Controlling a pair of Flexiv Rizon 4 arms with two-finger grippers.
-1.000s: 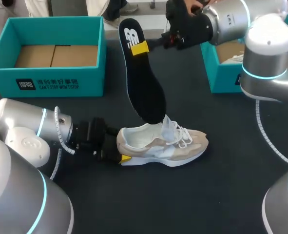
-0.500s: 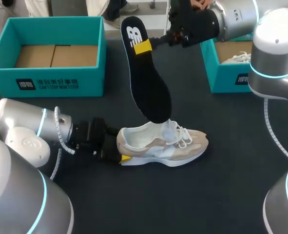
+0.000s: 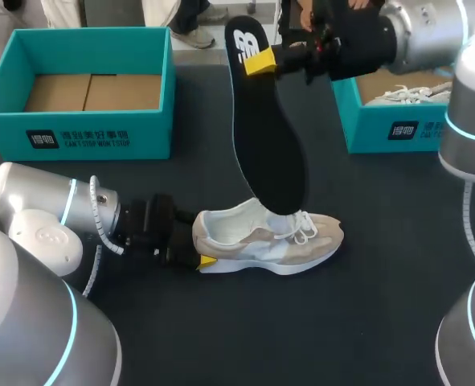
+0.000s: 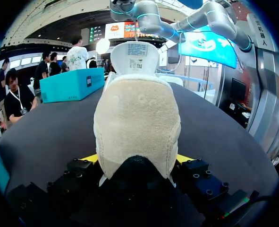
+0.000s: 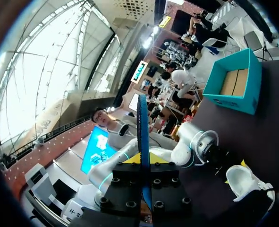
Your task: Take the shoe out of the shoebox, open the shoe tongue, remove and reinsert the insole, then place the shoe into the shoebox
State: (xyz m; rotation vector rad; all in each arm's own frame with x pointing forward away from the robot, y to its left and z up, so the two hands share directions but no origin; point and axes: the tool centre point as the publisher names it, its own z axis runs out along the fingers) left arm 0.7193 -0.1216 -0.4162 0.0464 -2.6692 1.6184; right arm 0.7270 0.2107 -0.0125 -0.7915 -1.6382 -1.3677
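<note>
The beige and white shoe (image 3: pixel 265 239) lies on its sole on the black table, toe to the right. My left gripper (image 3: pixel 198 244) is shut on its heel, and its yellow tips press both sides of the heel (image 4: pixel 137 123) in the left wrist view. The black insole (image 3: pixel 273 153) hangs slanted above the shoe, its toe end down at the tongue and laces. My right gripper (image 3: pixel 257 63) is shut on the insole's heel end. In the right wrist view the insole (image 5: pixel 142 123) stands edge-on between that gripper's (image 5: pixel 142 158) tips.
A teal shoebox (image 3: pixel 100 138) with a bare cardboard floor stands at the back left. A second teal box (image 3: pixel 382 125) at the back right holds another white shoe (image 3: pixel 406 94). Bare black table lies in front of the shoe.
My right gripper has carried the insole to the right, so its toe end now hangs over the tongue instead of the shoe's opening. The left arm and the shoe have stayed put.
</note>
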